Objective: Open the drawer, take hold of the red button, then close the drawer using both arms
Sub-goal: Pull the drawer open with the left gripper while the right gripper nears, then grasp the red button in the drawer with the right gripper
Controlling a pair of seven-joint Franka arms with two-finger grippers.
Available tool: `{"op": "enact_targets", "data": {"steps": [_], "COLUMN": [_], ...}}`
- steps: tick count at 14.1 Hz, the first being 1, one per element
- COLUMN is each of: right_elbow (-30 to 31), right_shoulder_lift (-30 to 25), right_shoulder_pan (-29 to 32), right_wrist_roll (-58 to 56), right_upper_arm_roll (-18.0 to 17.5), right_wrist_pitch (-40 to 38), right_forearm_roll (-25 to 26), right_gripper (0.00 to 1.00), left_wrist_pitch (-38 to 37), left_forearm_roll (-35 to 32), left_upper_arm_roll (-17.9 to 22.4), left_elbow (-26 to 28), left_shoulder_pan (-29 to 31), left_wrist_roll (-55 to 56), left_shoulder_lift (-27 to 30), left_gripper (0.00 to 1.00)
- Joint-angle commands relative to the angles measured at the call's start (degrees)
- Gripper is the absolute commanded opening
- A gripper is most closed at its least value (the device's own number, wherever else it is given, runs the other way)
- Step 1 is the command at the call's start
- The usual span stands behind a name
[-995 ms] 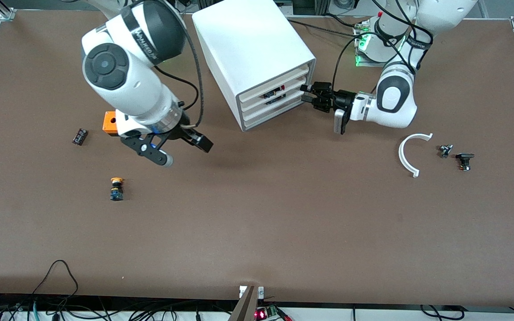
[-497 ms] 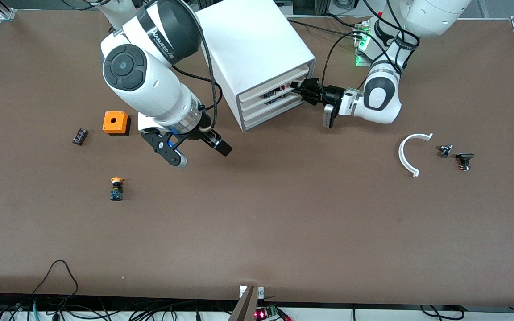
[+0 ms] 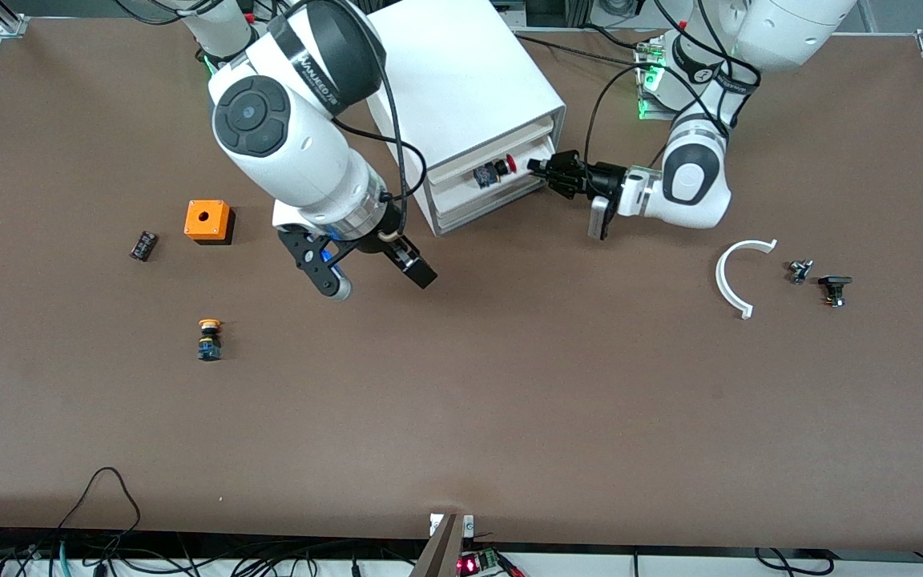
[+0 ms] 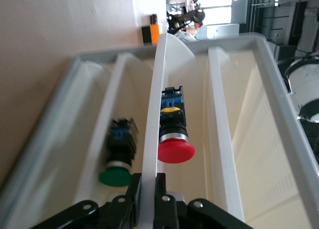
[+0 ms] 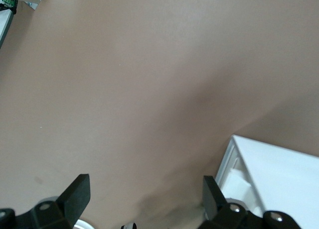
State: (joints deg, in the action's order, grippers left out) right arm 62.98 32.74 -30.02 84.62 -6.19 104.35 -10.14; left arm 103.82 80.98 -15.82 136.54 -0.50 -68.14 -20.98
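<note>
Left arm reaches low; left hand [image 3: 540, 167] grips drawer [image 3: 487, 177].

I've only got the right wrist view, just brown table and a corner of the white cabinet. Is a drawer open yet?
Observer: Yes. The front view shows one drawer standing out of the cabinet, with the left tool shut on its front tab.
Operator: Is the red button in there?
Observer: Yes. The red button lies on its side in one compartment, and a green button lies in the compartment beside it.
Operator: Where's my right tool?
Observer: The right tool hangs open over bare table beside the cabinet, toward the right arm's end, not over the drawer.
</note>
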Motion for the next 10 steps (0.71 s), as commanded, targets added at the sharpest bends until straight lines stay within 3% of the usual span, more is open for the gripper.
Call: {"op": "enact_targets", "data": {"steps": [1, 5, 6, 7, 8, 10], "right_elbow": [-2.51, -2.51, -2.51, -2.51, -2.51, -2.07], "right_shoulder_lift": [2.24, 4.17, 4.79, 5.58, 6.37, 7.51], "right_shoulder_pan": [-2.67, -6.36, -7.50, -8.82, -10.05, -11.99], "right_wrist_roll": [6.15, 11.78, 13.28, 15.12, 16.79, 18.38], "right_upper_arm_roll": [0.30, 0.48, 0.57, 0.74, 0.74, 0.65], "right_wrist_pitch": [1.55, 2.78, 3.40, 3.92, 4.54, 4.72], "right_forearm_roll": [-0.84, -0.41, -0.23, 0.03, 0.82, 2.75], "right_gripper": [1.00, 1.00, 1.00, 1.00, 1.00, 1.00], "left_wrist_pitch": [0.51, 0.51, 0.42, 0.25, 0.07, -0.11], "left_forearm_roll": [-3.97, -5.48, -5.48, -5.48, -5.48, -7.58], "left_upper_arm_roll": [2.80, 3.08, 3.08, 3.08, 3.08, 3.08], "left_elbow": [-8.46, -13.13, -13.49, -13.49, -13.49, -13.58], "left_shoulder_pan": [0.77, 1.82, 2.26, 2.43, 2.87, 3.66], "left_wrist_roll": [4.42, 4.60, 5.47, 6.69, 6.97, 8.63], "left_shoulder_lift": [-4.32, -7.85, -7.85, -7.68, -7.24, -6.19], "left_gripper": [0.00, 0.00, 0.28, 0.81, 1.00, 1.00]}}
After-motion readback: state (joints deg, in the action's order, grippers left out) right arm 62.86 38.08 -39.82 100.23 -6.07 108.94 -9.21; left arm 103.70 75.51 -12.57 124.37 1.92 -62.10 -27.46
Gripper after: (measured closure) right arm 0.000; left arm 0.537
